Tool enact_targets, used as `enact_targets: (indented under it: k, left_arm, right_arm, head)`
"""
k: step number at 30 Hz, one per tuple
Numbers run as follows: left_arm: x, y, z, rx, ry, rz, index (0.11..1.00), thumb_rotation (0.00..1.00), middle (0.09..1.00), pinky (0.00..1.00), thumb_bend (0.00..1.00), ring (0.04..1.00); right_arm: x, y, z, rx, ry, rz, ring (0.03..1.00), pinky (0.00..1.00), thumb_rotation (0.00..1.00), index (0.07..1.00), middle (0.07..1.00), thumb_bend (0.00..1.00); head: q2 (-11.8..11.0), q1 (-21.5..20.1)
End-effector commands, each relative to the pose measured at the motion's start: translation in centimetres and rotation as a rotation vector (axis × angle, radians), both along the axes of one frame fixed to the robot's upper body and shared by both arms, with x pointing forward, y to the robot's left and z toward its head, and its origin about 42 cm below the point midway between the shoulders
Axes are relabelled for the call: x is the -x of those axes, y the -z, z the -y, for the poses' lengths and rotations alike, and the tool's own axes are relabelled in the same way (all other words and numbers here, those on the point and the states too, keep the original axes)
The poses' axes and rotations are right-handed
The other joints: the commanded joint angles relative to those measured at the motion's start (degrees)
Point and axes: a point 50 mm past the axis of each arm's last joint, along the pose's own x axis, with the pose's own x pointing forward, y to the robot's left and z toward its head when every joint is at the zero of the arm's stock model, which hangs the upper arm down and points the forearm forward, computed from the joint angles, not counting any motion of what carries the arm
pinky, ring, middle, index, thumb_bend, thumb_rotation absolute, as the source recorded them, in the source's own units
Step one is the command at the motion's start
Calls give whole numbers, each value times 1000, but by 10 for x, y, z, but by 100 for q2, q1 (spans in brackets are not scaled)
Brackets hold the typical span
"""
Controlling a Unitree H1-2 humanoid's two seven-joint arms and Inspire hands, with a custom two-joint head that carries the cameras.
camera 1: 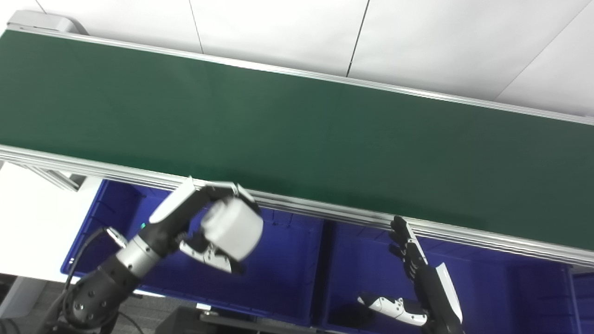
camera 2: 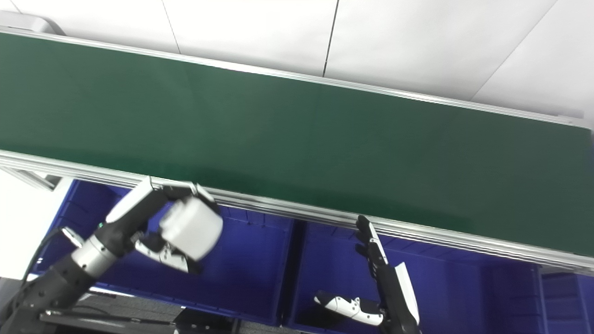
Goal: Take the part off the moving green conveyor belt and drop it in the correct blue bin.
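One white cylindrical part (camera 1: 232, 228) is held in the curled fingers of the left hand (camera 1: 204, 227) above the left blue bin (camera 1: 283, 273), on the near side of the single green conveyor belt (camera 1: 297, 139). To its right a second blue bin (camera 1: 501, 287) is seen, over which the right hand (camera 1: 413, 278) is held with fingers spread, gripping nothing. No writing can be read, and nothing can be made out lying in either bin.

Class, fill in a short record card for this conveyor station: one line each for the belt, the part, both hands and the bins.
Belt: long green conveyor belt with metal side rails, no part on it
Part: white cylindrical part
Left hand: left hand shut on the part, above the left blue plastic bin
Right hand: right hand open, fingers upright, over the right blue plastic bin
Bins: side by side below the belt's near rail
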Motion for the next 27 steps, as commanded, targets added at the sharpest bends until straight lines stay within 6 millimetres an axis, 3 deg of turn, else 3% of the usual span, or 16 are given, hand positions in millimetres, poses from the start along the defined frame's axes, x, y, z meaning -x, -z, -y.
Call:
enact_targets:
  k: [1,7,13,15,16,19,20,22,24,25,27]
  left_arm:
    - [2,-1,9,-9,25,28,461,0,517,488,498,477]
    - [3,21,32,-121,72,18,478,0,514,480,499,461]
    - [4,28,41,-303,102,6,466,0,524,534,499,478]
    - [2,28,44,-381,107,-5,470,0,526,571,508,619]
    - [1,28,46,-412,106,-7,484,23,609,602,502,665]
    - [-2,29,51,-547,101,-27,499,60,736,803,490,751]
    - [-3,30,53,-590,101,-37,629,141,777,845,443,785]
    - [-5,30,58,-667,111,-63,709,192,794,860,415,800]
    - [-9,30,66,-771,138,-90,811,638,862,918,502,868]
    - [-10,30,68,-805,143,-101,840,759,886,954,536,895]
    - [-11,30,70,-846,136,-104,881,894,922,987,582,940]
  right_arm:
    - [1,-9,3,-14,5,20,955,904,363,985,962,884]
    - [1,-12,11,4,-3,7,953,902,372,985,959,886]
    - [-3,-10,16,-14,-1,-1,956,911,386,989,967,899]
    - [-5,-9,16,-17,-2,2,955,911,394,987,966,906]
    - [-5,-9,16,-22,1,1,954,910,393,987,966,907]
    - [-6,-9,17,-22,2,2,953,907,398,989,966,906]
    - [-7,-10,17,-16,2,2,952,902,402,989,966,907]
    - [-9,-10,16,-11,2,4,951,901,403,990,966,907]
    - [-8,-9,16,-14,5,4,945,903,404,989,959,904]
    - [-8,-9,16,-16,6,3,946,907,404,989,959,905]
    - [-8,-8,16,-17,7,4,945,905,399,990,958,901]
  head:
    - [29,12]
    - [98,153]
    - [123,255]
    - [116,209]
    - [124,182]
    - [115,173]
    - [115,199]
    - [92,211]
    - [84,211]
    - [84,211]
    - [57,197]
